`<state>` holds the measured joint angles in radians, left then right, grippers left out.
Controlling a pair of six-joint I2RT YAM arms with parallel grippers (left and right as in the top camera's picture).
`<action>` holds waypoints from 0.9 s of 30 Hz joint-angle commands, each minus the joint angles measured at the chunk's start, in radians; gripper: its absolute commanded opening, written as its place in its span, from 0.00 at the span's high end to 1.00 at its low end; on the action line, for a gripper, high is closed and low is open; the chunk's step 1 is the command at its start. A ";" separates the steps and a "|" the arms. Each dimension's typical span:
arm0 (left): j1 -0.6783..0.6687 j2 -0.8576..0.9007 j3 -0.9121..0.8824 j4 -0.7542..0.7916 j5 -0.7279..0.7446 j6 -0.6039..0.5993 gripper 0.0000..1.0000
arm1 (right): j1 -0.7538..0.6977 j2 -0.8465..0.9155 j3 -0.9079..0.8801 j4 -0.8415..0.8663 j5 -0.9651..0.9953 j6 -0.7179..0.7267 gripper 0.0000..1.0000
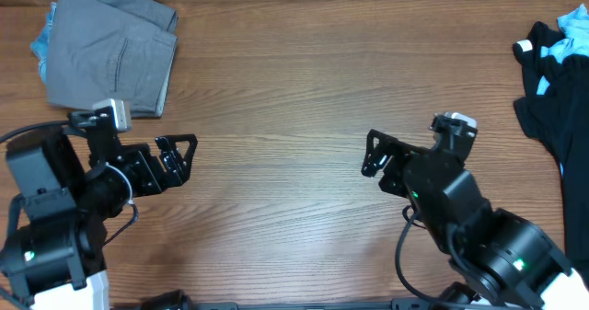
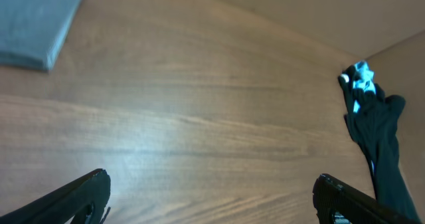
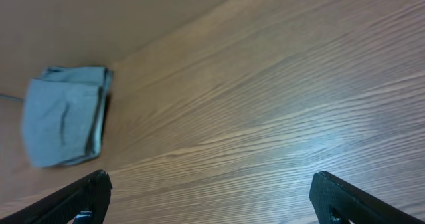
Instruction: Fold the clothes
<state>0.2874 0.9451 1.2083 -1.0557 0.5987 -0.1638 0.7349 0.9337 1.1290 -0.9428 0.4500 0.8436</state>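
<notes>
The grey trousers (image 1: 110,48) lie folded at the table's far left corner, on top of light-blue jeans (image 1: 43,41) that peek out at their left edge. They also show in the right wrist view (image 3: 63,124) and, as a corner, in the left wrist view (image 2: 33,24). A black garment with light-blue and white parts (image 1: 557,80) lies crumpled at the right edge, also in the left wrist view (image 2: 375,137). My left gripper (image 1: 179,158) is open and empty over bare wood, below the trousers. My right gripper (image 1: 375,154) is open and empty over bare wood.
The wooden table (image 1: 294,117) spans the view. A beige wall runs along its far edge (image 2: 299,11). Both arm bases stand at the near edge, left and right.
</notes>
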 commanded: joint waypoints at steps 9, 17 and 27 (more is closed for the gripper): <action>0.000 0.131 -0.043 0.006 0.019 -0.024 0.00 | 0.007 0.134 -0.002 0.008 0.028 -0.010 0.00; 0.000 0.260 -0.043 0.006 0.019 -0.024 0.00 | 0.007 0.150 -0.002 0.041 0.028 -0.010 0.00; 0.000 0.398 -0.043 0.007 0.019 -0.024 0.00 | 0.007 0.151 -0.002 -0.079 0.024 -0.010 0.00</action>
<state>0.2874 1.3090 1.1713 -1.0519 0.5995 -0.1818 0.7349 1.0878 1.1290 -0.9981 0.4606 0.8371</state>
